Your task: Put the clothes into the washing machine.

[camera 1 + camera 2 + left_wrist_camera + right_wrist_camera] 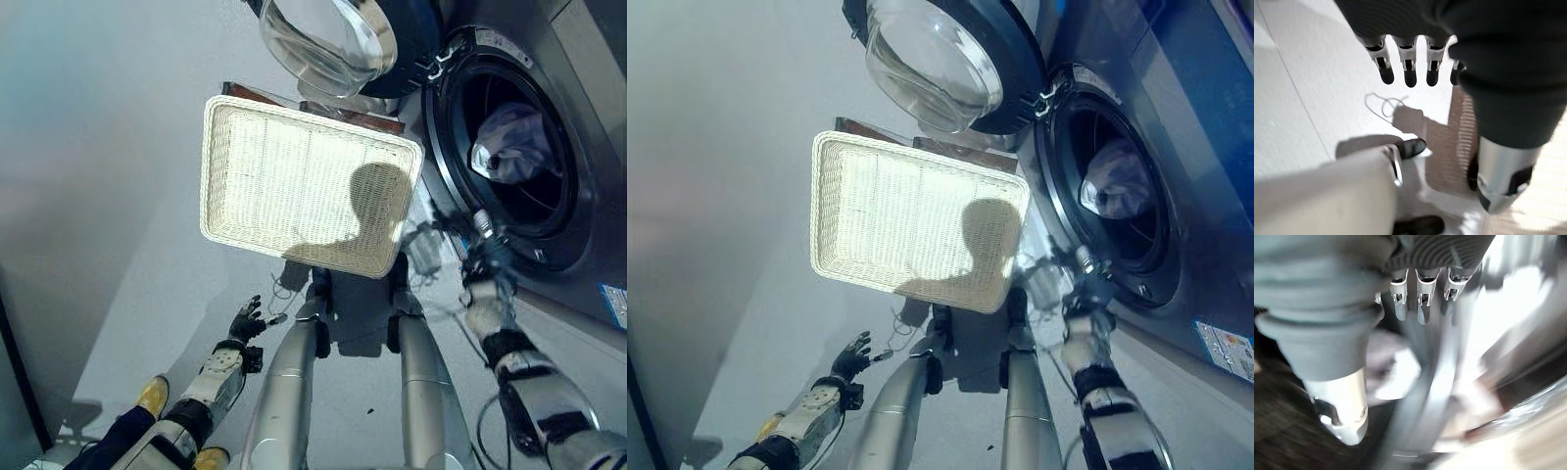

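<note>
clothes (511, 145) lie bundled inside the washing machine (549, 117) drum, door (328, 39) swung open.
in your eye views the white wicker basket (294, 186) sits beside the machine; your left hand (250, 320) hangs low, your right hand (482, 257) is at the drum's rim. in each wrist view the fingers (1409, 66) reach out straight, holding nothing.

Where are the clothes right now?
In the eye views the clothes lie inside the washer drum, right of the empty basket, beyond the right hand.
</note>
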{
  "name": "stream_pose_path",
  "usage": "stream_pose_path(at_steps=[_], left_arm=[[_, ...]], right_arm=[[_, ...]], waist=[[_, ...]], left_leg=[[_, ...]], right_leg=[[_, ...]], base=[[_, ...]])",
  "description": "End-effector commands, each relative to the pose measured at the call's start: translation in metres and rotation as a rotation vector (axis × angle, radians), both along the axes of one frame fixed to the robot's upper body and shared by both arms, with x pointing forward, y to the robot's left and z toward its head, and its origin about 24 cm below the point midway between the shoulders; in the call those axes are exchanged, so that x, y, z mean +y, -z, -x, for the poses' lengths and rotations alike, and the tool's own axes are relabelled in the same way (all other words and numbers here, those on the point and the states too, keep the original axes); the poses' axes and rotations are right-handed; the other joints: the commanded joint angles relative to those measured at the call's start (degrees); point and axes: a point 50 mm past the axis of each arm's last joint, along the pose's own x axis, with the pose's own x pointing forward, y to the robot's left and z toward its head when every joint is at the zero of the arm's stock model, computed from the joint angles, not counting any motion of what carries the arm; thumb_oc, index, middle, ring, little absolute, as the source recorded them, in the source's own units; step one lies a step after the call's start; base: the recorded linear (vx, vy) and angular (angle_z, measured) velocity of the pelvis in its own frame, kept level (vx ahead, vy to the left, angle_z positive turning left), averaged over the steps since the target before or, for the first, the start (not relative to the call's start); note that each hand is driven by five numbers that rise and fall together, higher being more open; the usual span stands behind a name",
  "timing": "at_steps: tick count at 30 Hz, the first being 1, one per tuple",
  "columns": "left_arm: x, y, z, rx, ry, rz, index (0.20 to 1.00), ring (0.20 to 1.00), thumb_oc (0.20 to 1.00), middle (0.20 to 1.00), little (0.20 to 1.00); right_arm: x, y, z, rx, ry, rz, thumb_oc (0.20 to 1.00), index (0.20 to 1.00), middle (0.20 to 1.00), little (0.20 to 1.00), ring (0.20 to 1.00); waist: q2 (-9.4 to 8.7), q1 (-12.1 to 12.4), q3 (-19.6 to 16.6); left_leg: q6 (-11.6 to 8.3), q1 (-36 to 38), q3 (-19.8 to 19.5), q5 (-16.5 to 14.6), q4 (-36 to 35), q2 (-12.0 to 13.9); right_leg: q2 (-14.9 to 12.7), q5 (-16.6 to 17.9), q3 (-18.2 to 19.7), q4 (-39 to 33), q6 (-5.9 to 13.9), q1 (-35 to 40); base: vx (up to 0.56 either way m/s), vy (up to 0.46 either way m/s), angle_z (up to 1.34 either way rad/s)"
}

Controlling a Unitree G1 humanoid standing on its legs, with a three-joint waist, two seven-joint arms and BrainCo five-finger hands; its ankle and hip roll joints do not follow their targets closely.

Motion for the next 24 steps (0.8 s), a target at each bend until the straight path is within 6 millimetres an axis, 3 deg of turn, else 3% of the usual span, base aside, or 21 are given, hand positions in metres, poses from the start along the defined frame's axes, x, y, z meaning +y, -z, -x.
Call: stream_pose_path(at_steps=[1,4,7,10,16,24], left_arm=[[0.019,0.013,0.020,0.022,-0.083,0.047,1.000,1.000,1.000,1.000,1.000],[0.031,0.014,0.024,0.018,-0.122,0.061,1.000,1.000,1.000,1.000,1.000],[0.034,0.014,0.024,0.010,-0.137,0.079,1.000,1.000,1.000,1.000,1.000],[0.035,0.020,0.029,0.033,-0.150,0.096,1.000,1.000,1.000,1.000,1.000],[0.039,0.032,0.039,0.109,-0.140,0.085,1.000,1.000,1.000,1.000,1.000],[0.042,0.069,0.097,0.350,-0.107,0.153,1.000,1.000,1.000,1.000,1.000]], right_arm=[[0.008,0.004,0.007,0.091,-0.192,0.436,1.000,1.000,1.000,1.000,1.000],[0.004,0.029,0.024,0.212,-0.227,0.417,1.000,1.000,1.000,1.000,1.000],[0.006,0.042,0.032,0.279,-0.247,0.449,1.000,1.000,1.000,1.000,1.000],[0.002,0.071,0.054,0.426,-0.260,0.480,1.000,1.000,1.000,1.000,1.000],[0.000,0.094,0.078,0.567,-0.349,0.612,1.000,1.000,1.000,1.000,1.000],[0.012,0.132,0.132,0.725,-0.528,0.557,1.000,1.000,1.000,1.000,1.000]], waist=[[0.39,-1.58,-1.25],[-0.87,-1.87,-1.25],[-1.26,-2.03,-1.25],[-2.03,-2.11,-1.25],[-3.84,-1.62,-1.27],[-6.61,-0.49,-10.73]], left_leg=[[-1.49,2.25,-2.58,-0.20,-2.46,-2.84],[-1.46,5.38,-2.63,-0.69,-2.79,-2.92],[-1.53,6.86,-2.67,-0.43,-3.62,-2.91],[-1.47,11.31,-3.06,-0.45,-5.65,-3.08],[-1.67,19.92,-3.29,-1.24,-8.74,-3.05],[-2.73,30.16,-2.95,-3.19,-12.63,-2.93]], right_leg=[[4.22,-5.92,-7.07,2.73,-0.89,3.01],[3.77,-5.48,-7.27,0.80,-0.33,6.54],[3.64,-4.47,-7.08,-0.87,0.03,7.94],[3.05,-2.88,-6.43,-4.39,1.07,12.36],[1.48,-1.07,-6.36,-9.28,2.79,21.10],[0.47,0.01,-9.07,-16.98,4.03,33.15]], base=[[-0.17,0.059,0.00],[-0.10,0.057,0.02],[-0.11,0.068,0.07],[-0.12,0.068,0.07],[-0.06,0.019,0.12],[0.11,-0.032,0.06]])
